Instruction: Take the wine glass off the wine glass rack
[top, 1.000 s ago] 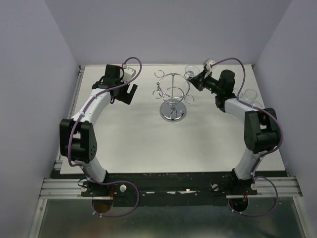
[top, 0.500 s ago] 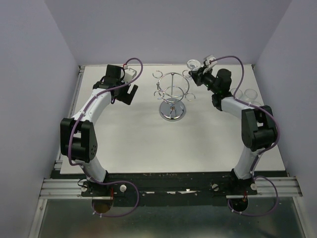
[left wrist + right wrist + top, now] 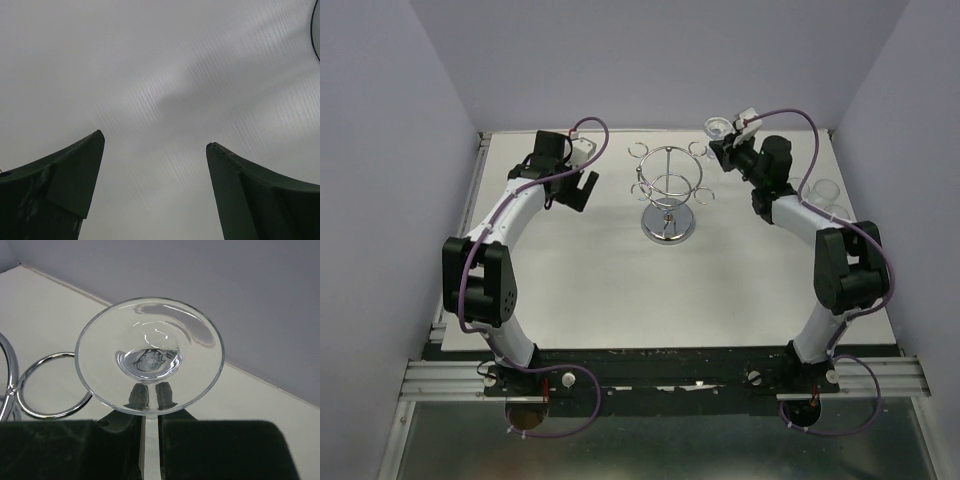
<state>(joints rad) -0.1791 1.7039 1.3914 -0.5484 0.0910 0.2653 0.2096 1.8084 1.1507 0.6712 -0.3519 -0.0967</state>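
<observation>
Top view: the rack (image 3: 668, 195) stands mid-bench (image 3: 590, 290). At its 1 o'clock the right pincer (image 3: 722, 141) grips the glass (image 3: 716, 127). The left pincer (image 3: 580, 190) hangs at 9 o'clock, wide open.
Left wrist: fingers (image 3: 70, 175) spread over the bench.
Right wrist: stem clamped, a rack loop (image 3: 50, 414) at the glass's 8 o'clock.

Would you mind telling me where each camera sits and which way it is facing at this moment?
Top external: above and behind the arm bases, looking down on the table, the wine glass rack and both arms.
Left wrist: on the left hand, facing down at the table; its two spread fingers show.
Right wrist: on the right hand, which clamps the stem of the wine glass, facing the far wall.
Shared: top and right wrist views both show the glass and a rack loop.
</observation>
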